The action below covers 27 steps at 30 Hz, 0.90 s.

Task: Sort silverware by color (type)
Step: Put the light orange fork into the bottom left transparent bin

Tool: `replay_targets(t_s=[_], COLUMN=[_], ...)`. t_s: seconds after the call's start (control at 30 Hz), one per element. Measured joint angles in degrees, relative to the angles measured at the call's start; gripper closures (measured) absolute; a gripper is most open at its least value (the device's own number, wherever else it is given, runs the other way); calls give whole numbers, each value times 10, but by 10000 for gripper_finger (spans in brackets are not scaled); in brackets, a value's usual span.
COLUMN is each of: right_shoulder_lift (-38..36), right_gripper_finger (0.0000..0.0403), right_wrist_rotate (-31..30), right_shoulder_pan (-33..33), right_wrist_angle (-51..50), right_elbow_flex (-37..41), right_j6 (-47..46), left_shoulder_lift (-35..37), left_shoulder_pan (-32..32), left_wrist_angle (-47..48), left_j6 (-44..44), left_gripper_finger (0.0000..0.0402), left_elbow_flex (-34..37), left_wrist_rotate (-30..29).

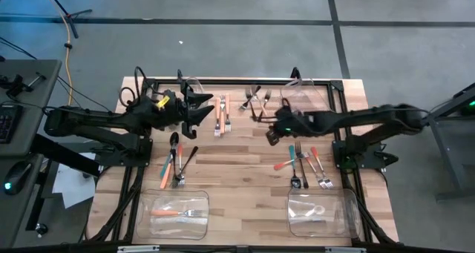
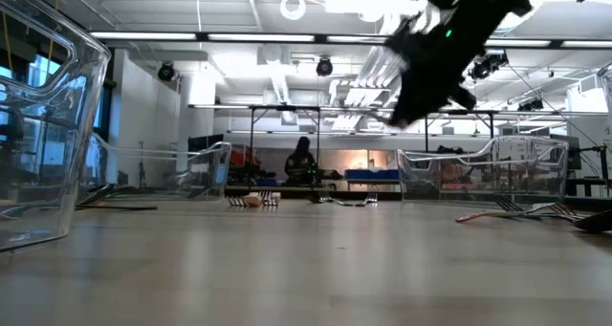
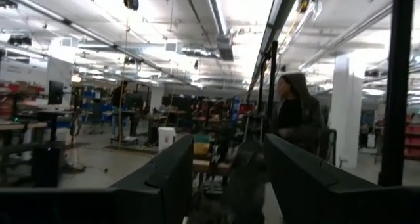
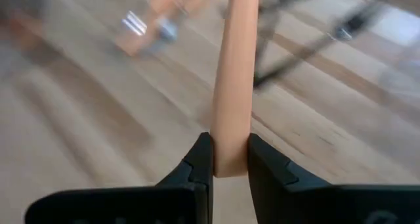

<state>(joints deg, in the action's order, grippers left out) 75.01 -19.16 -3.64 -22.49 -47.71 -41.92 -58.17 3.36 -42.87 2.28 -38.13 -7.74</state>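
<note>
Orange-handled utensil (image 4: pixel 234 79) pinched at its handle end between the right gripper (image 4: pixel 230 159) fingers, clamped tight, raised above the table (image 1: pixel 237 171) middle, toward the far edge. Other silverware (image 1: pixel 177 158) lying in clusters left and right of centre and by the far edge. Left gripper (image 1: pixel 202 108) part open and empty, raised near the far left corner.

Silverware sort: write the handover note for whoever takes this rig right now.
Right gripper: shut on an orange handle, raised mid-table.
Left gripper: open, empty, at the table's far left, beside orange forks.
Done: near-left bin holds an orange fork; near-right bin holds a pale piece.
Left: loose piles far centre, left and right.
</note>
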Motion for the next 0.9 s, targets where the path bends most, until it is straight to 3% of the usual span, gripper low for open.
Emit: replay_targets(t_s=[0.13, 0.3, 0.4, 0.9], right_shoulder_lift=[-59, -68, -69, -54], right_gripper_finger=[358, 358, 358, 358], right_wrist_rotate=[1, 12, 23, 111], right_shoulder_pan=[15, 29, 33, 38], right_wrist_angle=[148, 325, 408, 471], right_elbow_flex=[58, 57, 53, 53], right_j6=[-3, 117, 166, 224], left_shoulder_lift=[-2, -21, -35, -77], left_shoulder_pan=[0, 1, 0, 0], left_wrist_angle=[30, 47, 45, 31], left_j6=[17, 113, 108, 147], left_gripper_finger=[225, 225, 225, 225], left_elbow_flex=[0, 0, 0, 0], left_wrist_rotate=[-8, 20, 37, 36])
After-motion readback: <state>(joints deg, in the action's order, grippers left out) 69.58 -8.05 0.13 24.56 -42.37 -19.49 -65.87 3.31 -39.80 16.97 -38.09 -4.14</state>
